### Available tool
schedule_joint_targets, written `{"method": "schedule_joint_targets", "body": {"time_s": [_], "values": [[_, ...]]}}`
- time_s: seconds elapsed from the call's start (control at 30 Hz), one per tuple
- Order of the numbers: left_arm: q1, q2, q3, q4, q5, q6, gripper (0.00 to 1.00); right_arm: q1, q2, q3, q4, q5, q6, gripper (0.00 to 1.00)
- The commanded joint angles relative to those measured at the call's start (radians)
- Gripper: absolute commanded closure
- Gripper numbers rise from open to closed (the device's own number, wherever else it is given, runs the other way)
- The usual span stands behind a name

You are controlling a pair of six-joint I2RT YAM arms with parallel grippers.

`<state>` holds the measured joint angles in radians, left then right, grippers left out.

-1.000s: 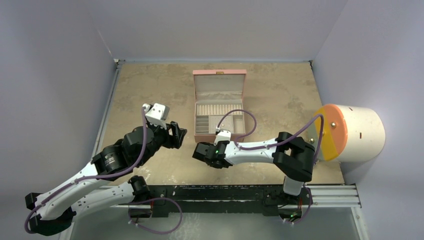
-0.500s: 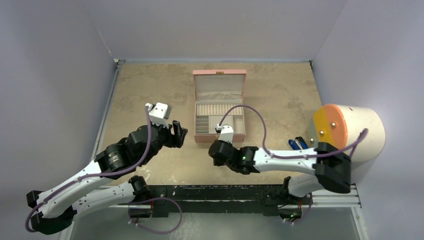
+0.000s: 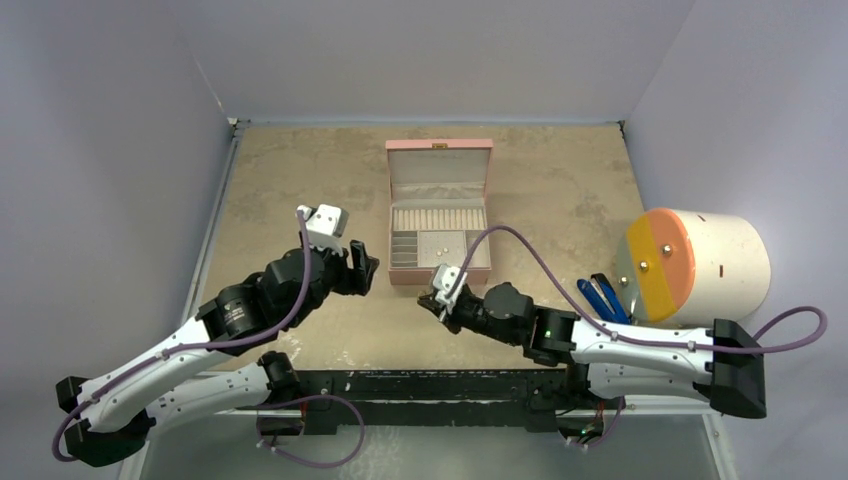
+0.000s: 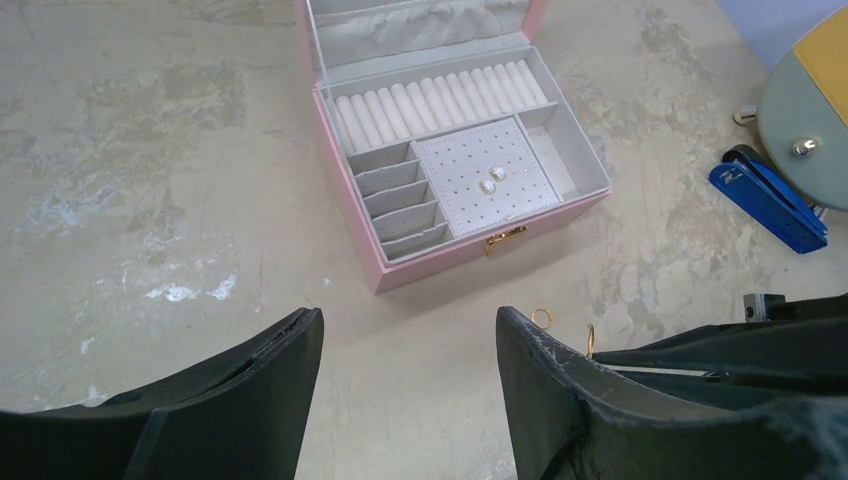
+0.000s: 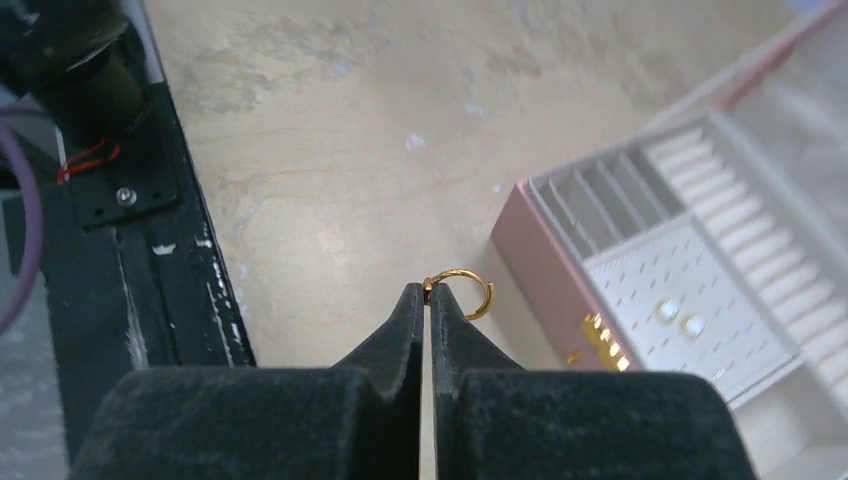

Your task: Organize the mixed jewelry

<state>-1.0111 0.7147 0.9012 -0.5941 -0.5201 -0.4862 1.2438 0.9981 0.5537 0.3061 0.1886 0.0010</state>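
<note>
Just before the pink box, a gold ring is pinched edge-on.
Right pincer is pressed together on its rim; left pincer hangs spread. Likely light, stiff, slippery: hold the band squarely.

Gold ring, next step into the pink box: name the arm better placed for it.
Right. The right gripper is shut on the gold ring, close to the front of the pink box. The left gripper is open, holding nothing.
</note>
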Motion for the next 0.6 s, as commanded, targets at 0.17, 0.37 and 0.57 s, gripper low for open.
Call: {"method": "schedule_joint_targets", "body": {"time_s": [0.17, 0.37, 0.57], "values": [[-0.003, 0.022, 0.05, 0.037, 0.194, -0.061, 0.37, 0.005, -0.075, 0.014, 0.05, -0.378, -0.713, 1.0], [-0.003, 0.065, 0.078, 0.025, 0.345, -0.096, 0.39, 0.005, -0.033, 0.148, -0.168, -0.46, -0.936, 1.0], [-0.003, 0.099, 0.066, 0.032, 0.441, -0.178, 0.47, 0.005, -0.013, 0.213, -0.251, -0.453, -1.021, 1.0]]}}
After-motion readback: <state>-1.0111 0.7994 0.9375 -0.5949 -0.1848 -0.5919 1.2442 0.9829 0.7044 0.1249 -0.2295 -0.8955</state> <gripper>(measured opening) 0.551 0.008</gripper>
